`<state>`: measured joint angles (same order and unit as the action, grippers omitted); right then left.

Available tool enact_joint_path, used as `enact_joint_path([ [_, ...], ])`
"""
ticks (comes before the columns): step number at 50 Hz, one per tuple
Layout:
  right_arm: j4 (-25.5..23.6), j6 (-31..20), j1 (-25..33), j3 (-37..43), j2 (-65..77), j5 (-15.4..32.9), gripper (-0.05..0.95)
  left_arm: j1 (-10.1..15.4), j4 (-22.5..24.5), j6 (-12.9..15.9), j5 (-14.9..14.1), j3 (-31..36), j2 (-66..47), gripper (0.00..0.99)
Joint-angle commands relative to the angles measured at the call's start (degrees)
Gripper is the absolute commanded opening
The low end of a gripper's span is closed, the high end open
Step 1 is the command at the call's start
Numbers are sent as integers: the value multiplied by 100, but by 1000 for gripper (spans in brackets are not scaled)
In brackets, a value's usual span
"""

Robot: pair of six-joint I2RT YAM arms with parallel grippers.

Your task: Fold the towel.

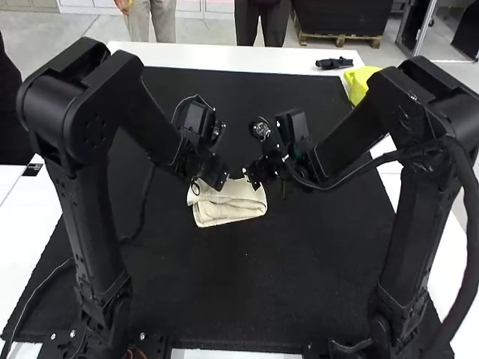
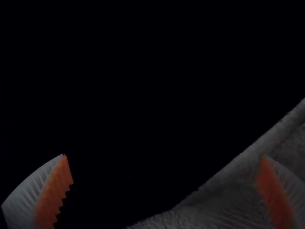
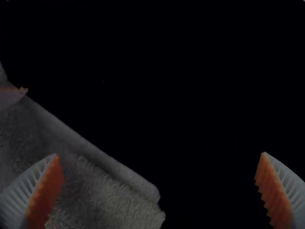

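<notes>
Nearest stand the left arm (image 1: 93, 217) and right arm (image 1: 419, 217), beside the black mat's (image 1: 224, 292) near edge. Folding looks well advanced: the cream towel (image 1: 228, 212) lies around mid-mat, a compact, layered bundle, fuzzy and slightly uneven. Perhaps one fold or some squaring-up remains. Left hand (image 2: 164, 154) and right hand (image 3: 160, 153) are spread wide at its far side, gripping nothing.

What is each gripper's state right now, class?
Left gripper: open, jaws apart by the folded cream cloth towel.
Right gripper: open, jaws apart too.
</notes>
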<state>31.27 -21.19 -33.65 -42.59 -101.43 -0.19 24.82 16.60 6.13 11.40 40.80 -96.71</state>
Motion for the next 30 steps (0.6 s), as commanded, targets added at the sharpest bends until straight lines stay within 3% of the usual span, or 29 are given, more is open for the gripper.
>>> enact_joint_path([
  [1, -112, -69, 139, -215, 150, -219, 921, 128, -140, -59, 64, 192, -59, 903],
  [10, -367, -175, 157, -268, 114, -219, 921, 67, -227, -59, 64, 174, -112, 910],
  [20, -710, -307, 315, -355, 106, -271, 921, -232, -263, 46, 64, 201, -120, 915],
  [30, -921, -298, 491, -566, 27, -544, 921, -320, -720, 116, 38, 218, -173, 915],
])
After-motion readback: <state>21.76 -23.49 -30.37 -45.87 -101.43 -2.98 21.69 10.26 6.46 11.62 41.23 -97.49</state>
